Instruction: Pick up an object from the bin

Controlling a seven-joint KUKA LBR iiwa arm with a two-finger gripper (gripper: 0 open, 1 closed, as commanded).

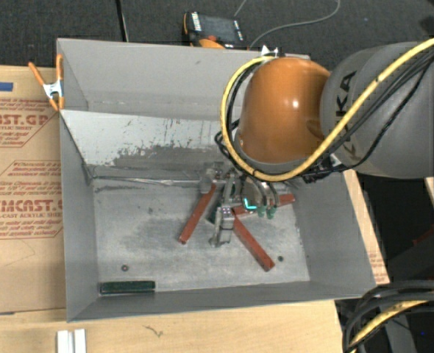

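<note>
Grey metal bin (143, 226) with sloped walls and a scuffed flat floor. Near the floor's centre lie three reddish-brown bars. The left bar (195, 218) slants down to the left and another slants down to the right. A dark bar (127, 287) lies flat along the front wall, near the left corner, well apart from all three.

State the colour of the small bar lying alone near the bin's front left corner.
The bar is dark green, almost black; camera view.
</note>
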